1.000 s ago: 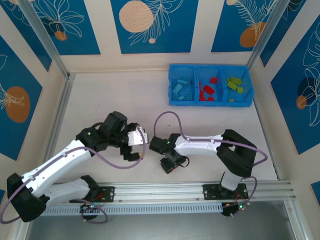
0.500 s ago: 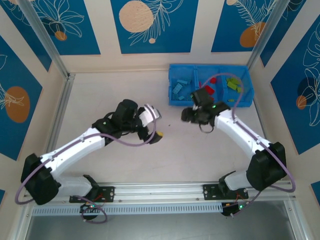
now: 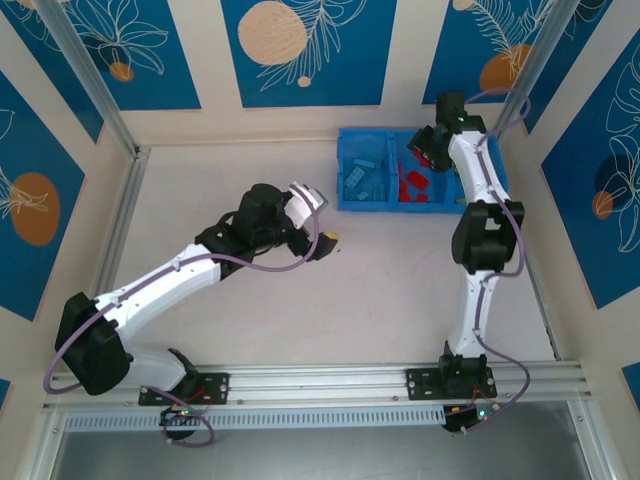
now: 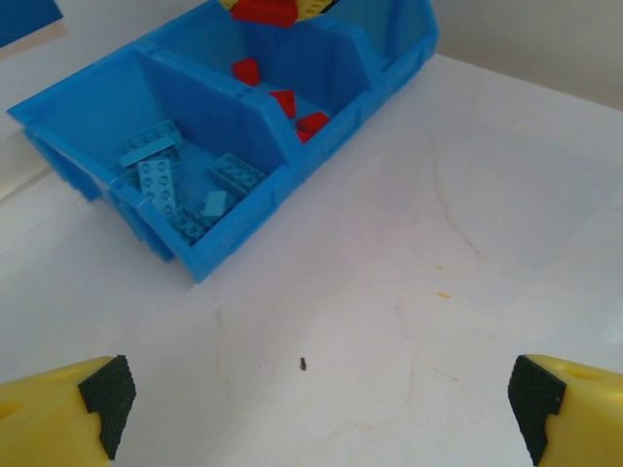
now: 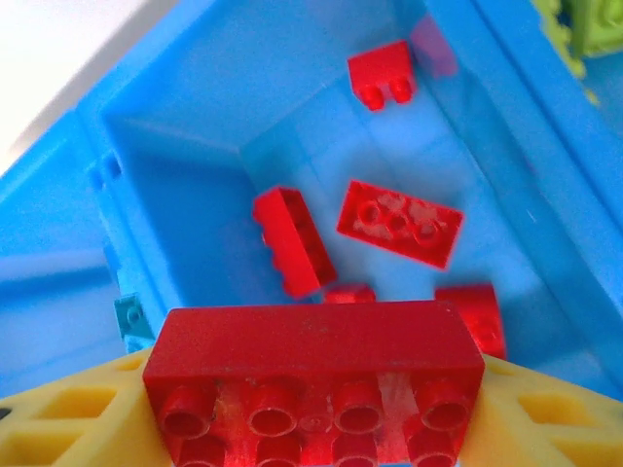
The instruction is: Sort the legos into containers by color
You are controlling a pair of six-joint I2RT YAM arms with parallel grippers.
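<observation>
We log the right end effector (image 5: pixel 311 409) pinching a red brick (image 5: pixel 313 341) above the tray's (image 3: pixel 420 207) middle compartment, where other red bricks (image 5: pixel 399 222) lie. The left end effector (image 4: pixel 316 394) is spread wide over the tabletop (image 4: pixel 438 243) near the tray's front. Light blue bricks (image 4: pixel 165 180) lie in its left compartment.

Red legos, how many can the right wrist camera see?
6. One big red lego sits between the right gripper's fingers. Five lie below in the tray's middle compartment: one up top, two mid-floor, two peeking out behind the big one. More may hide underneath.
</observation>
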